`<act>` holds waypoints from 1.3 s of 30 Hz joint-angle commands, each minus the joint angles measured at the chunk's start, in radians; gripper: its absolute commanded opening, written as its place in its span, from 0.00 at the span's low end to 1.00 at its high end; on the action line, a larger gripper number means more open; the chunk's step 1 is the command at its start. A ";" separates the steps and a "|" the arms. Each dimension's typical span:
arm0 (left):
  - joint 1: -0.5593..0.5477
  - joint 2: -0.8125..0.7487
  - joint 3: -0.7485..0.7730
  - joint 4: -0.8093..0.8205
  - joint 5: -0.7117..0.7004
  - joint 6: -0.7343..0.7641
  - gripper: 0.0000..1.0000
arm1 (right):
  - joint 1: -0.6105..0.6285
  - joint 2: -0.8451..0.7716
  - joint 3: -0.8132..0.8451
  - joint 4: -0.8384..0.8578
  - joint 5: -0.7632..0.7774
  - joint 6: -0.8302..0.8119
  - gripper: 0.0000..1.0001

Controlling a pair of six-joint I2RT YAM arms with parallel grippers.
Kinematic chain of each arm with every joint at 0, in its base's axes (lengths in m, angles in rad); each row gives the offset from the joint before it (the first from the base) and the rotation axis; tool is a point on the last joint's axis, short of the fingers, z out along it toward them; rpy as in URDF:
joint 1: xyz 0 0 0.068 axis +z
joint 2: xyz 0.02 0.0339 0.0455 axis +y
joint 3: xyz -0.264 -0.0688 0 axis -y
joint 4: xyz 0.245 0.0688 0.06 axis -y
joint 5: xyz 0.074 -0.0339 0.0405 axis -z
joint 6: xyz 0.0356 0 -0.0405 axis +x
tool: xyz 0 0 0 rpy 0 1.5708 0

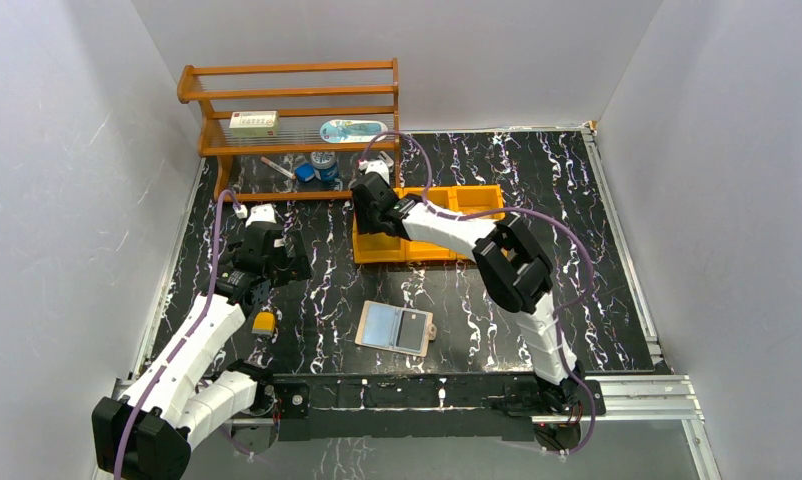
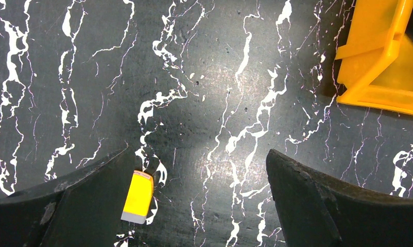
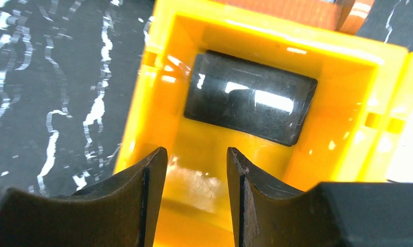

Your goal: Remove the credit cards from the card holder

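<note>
Holder (image 1: 394, 327) lies open, lower centre of top view. Sleeves may hold more cards, too small to tell. Black card (image 3: 251, 96) flat in tray (image 3: 158, 103) leftmost bin, upper centre of right wrist view. Right tool (image 3: 196, 154) above it, part-open, empty: looks like the drop-off spot. Left tool (image 2: 199, 154) wide, idle over surface (image 2: 220, 77).

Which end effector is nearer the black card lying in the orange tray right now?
Right. The right end effector hovers open just above the black card in the end compartment of the orange tray. The left end effector is off left of the tray, over the mat.
</note>
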 commanded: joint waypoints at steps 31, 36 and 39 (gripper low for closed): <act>0.002 -0.002 0.025 0.021 0.339 0.081 0.97 | 0.258 -0.876 -0.945 0.153 -0.119 0.493 0.59; 0.002 -0.008 -0.013 0.099 0.597 0.018 0.92 | 0.300 -0.867 -0.946 0.086 -0.096 0.521 0.59; 0.000 0.011 -0.031 0.147 0.739 -0.042 0.88 | 0.312 -0.860 -0.955 0.043 -0.079 0.548 0.59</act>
